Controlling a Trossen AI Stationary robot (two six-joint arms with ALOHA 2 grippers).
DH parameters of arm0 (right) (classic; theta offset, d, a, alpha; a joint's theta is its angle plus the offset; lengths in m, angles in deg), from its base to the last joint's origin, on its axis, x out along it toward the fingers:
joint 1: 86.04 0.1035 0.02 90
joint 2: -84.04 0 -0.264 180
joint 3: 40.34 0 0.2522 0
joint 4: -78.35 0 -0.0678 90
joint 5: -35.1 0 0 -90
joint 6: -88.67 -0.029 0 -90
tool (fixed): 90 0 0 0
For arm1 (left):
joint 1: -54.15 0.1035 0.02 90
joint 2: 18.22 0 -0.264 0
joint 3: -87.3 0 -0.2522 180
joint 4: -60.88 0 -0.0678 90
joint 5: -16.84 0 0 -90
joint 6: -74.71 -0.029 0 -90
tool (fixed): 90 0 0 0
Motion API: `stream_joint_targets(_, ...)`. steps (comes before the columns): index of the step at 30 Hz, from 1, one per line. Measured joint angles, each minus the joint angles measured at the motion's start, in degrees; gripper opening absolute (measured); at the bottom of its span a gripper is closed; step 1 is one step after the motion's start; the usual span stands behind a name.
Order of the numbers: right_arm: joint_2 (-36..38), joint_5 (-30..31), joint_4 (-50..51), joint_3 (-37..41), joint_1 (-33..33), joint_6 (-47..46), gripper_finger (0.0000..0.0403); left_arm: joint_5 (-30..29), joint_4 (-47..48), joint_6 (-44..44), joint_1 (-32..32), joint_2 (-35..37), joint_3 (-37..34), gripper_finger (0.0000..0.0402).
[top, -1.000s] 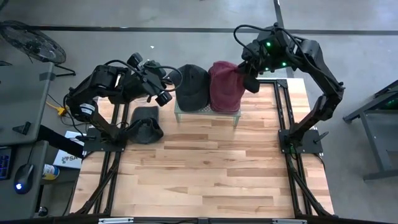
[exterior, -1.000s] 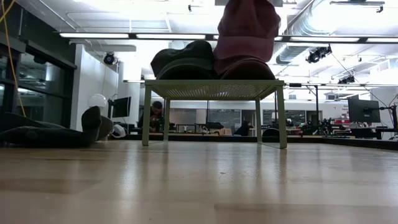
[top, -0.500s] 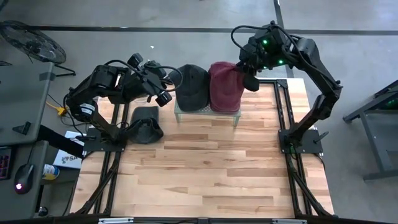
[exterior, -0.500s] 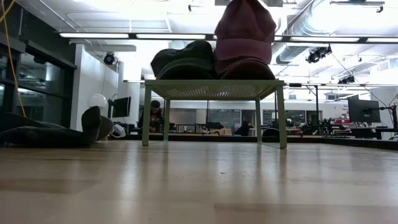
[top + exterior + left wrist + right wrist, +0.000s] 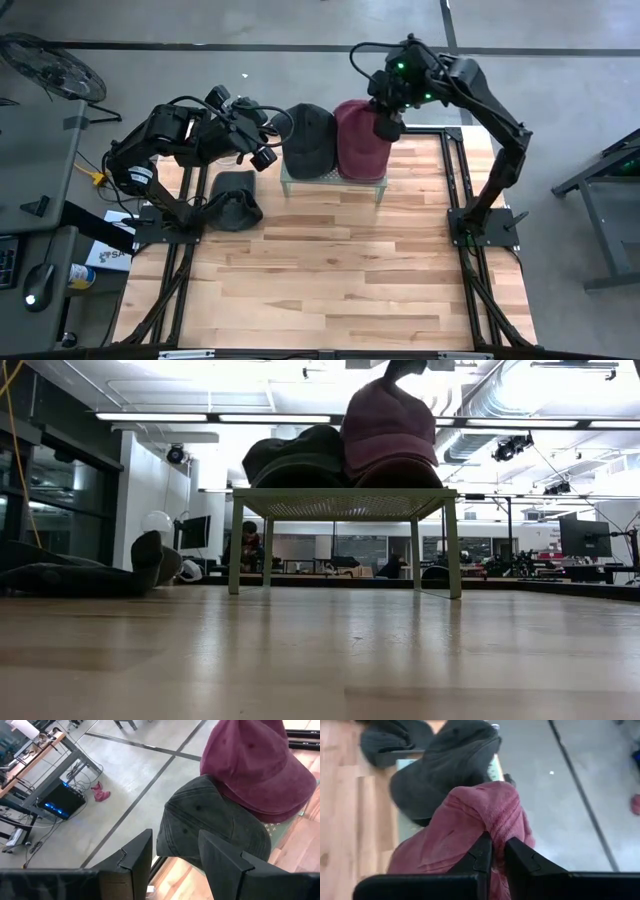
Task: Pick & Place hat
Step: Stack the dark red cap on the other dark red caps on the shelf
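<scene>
While the right tool [image 5: 498, 851] pinches a fold of the maroon hat [image 5: 362, 140], that hat sits on the small green stand [image 5: 333, 178] at the table's [image 5: 330, 270] twelve o'clock edge.

Seen from above, the right tool [image 5: 386, 122] covers the hat's three o'clock side; its fingers [image 5: 480, 854] press together on the cloth in the right wrist view, though their tips are buried in the fold. At nine o'clock of the maroon hat, touching it, lies a dark grey hat [image 5: 308, 140]. At table height both hats' brims show above the stand top, and the right arm is cut off at the upper edge. The left tool [image 5: 262, 150] hovers at nine o'clock of the grey hat, fingers [image 5: 222, 865] apart and holding nothing. Another dark hat [image 5: 233, 199] lies on the table by the left arm's base, partly under it.
</scene>
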Motion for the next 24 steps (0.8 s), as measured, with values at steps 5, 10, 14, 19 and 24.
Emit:
stream_joint_targets(5,-0.55,4.75,-2.44,0.0,0.0,0.01,0.0053,0.03,0.0,0.07,0.0,0.0,0.0,0.0156)
stream_joint_targets(10,-0.59,6.11,-4.27,0.0,0.0,0.01,0.0076,0.04,0.0,0.07,0.0,0.0,0.0,0.0156)
stream_joint_targets(14,-0.59,6.81,-4.54,0.0,0.0,-0.41,0.0092,0.05,0.0,0.07,0.0,0.0,0.0,0.0156)
stream_joint_targets(19,-0.59,7.87,-4.54,0.0,0.0,-3.04,0.013,0.07,0.02,0.62,0.0,0.0,0.0,0.0156)
stream_joint_targets(24,-0.59,7.94,-5.02,0.0,0.0,-4.84,0.0177,0.07,0.04,0.79,0.0,-0.01,0.0,0.0156)
